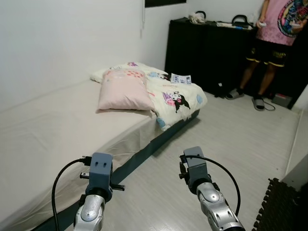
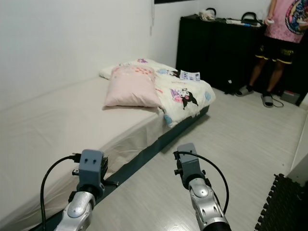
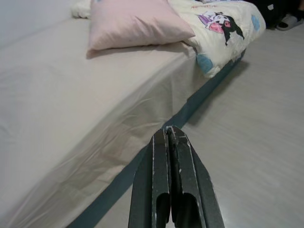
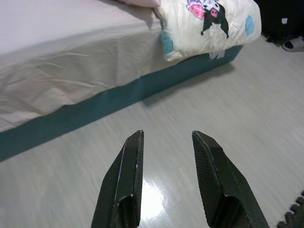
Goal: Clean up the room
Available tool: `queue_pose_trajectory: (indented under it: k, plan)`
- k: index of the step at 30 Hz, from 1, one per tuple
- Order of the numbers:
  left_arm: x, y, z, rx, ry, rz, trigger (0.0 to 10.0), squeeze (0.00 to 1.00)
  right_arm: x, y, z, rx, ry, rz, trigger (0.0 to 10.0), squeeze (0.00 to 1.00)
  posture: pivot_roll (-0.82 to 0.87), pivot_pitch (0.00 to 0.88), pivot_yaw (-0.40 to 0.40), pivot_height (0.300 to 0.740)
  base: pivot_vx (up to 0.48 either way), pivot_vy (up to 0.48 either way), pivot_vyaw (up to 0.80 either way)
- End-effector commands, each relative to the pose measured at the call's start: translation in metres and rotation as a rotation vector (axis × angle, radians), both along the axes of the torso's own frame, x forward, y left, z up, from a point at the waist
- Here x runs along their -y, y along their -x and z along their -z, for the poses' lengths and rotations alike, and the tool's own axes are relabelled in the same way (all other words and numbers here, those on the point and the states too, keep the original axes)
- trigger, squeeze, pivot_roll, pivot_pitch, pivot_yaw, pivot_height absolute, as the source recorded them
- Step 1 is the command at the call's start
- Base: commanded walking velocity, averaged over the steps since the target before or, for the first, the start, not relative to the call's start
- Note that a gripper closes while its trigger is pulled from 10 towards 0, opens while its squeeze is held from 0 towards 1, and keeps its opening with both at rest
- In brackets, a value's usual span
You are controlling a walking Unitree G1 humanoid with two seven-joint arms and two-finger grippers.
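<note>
Pillow: your soft pink pillow [image 1: 124,89] lies on the bed, leaning on the folded quilt.
Quilt: cream, puffy, cartoon-printed quilt [image 1: 175,98] bunched at the bed's far corner, spilling over the edge.
Bed: low mattress [image 1: 57,130] under a smooth beige sheet, teal base below.
Left gripper: left gripper [image 3: 171,137], 2 fingers pressed together, empty, hovering by the bed edge.
Right gripper: right gripper [image 4: 166,142], fingers spread apart, holding nothing, above the floor.
Floor: pale glossy planks [image 1: 231,139].
Room: white wall, black cabinet [image 1: 207,53], a person [image 1: 274,43] standing beside it.
</note>
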State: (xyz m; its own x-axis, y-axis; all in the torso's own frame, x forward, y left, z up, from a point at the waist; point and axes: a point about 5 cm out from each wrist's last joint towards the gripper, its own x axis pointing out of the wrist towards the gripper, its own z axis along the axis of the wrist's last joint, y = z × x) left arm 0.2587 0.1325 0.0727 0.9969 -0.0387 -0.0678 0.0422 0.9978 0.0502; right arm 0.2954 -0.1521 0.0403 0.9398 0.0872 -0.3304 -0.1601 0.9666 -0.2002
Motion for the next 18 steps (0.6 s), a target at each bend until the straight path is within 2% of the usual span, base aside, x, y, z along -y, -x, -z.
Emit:
queue_pose_trajectory:
  k: [1, 18]
  plan:
    - [-0.0042, 0.0031, 0.0010, 0.003, -0.002, -0.017, 10.0, 0.00, -0.0066, -0.0033, -0.0043, 0.022, 0.001, -0.026, 10.0, 0.00, -0.03, 0.000, -0.027, 0.740, 0.304, 0.000, 0.00]
    - [-0.0057, 0.0036, 0.0013, 0.004, -0.009, -0.016, 10.0, 0.00, -0.0072, -0.0016, -0.0008, 0.010, 0.013, -0.033, 10.0, 0.00, -0.03, 0.000, -0.031, 0.740, 0.302, 0.000, 0.00]
